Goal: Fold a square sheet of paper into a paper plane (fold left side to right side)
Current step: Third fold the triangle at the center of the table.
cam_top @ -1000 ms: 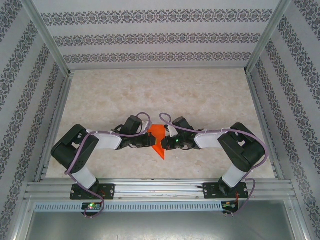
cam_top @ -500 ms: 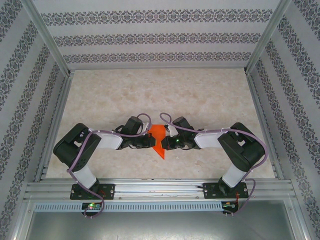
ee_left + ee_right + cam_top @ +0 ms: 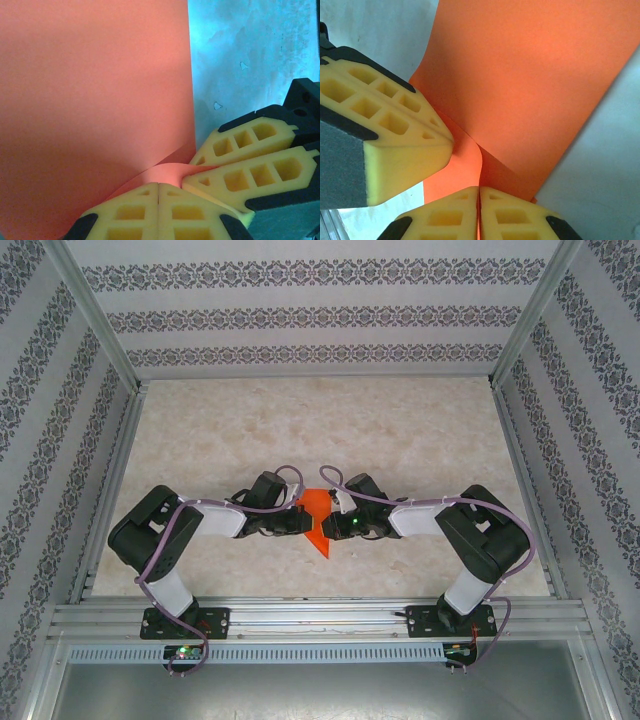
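Top external view: one orange sheet (image 3: 318, 537) — left gripper (image 3: 304, 523) presses on it with closed fingers and right gripper (image 3: 333, 526) pinches it.

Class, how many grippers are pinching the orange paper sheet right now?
1. The left gripper presses on the square sheet of paper with closed fingers from the left; the right gripper pinches it from the right, close beside the other.

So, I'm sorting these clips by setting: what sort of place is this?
Probably a robot test cell rather than a home: an aluminium frame boxes in a marble-look table, patterned panels wall it off, and the left arm and right arm are bolted at its near edge.
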You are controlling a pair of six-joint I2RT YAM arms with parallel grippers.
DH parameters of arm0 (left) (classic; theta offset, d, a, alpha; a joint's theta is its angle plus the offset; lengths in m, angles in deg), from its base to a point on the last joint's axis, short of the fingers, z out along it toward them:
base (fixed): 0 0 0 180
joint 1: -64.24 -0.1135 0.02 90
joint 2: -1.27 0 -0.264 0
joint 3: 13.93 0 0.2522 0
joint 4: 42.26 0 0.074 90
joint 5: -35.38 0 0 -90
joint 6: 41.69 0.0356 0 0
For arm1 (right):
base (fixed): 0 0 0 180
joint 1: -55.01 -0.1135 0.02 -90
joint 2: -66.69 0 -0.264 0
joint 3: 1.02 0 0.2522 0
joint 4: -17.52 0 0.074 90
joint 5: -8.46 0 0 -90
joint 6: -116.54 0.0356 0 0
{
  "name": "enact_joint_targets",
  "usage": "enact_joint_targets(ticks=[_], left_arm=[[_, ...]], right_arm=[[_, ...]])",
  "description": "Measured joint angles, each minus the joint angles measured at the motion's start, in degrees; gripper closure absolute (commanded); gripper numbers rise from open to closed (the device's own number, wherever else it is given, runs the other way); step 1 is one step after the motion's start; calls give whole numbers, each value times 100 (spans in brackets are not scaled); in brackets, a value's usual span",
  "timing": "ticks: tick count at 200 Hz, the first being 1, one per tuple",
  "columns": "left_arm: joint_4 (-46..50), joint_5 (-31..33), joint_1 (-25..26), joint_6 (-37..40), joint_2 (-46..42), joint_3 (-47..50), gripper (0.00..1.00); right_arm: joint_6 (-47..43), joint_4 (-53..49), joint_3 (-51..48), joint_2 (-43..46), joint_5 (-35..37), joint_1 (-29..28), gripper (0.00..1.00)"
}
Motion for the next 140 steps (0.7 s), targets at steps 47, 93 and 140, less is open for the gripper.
enact_joint_targets(ticks=[47,93,140], left_arm=[[2,0,0,0,26,-26,97],[2,0,0,2,31,-94,97],[2,0,0,2,149,-133,97]], right_arm=[[2,4,0,2,-4,0,86],[15,17,2,2,-26,0,83],[15,17,2,4,-44,0,83]])
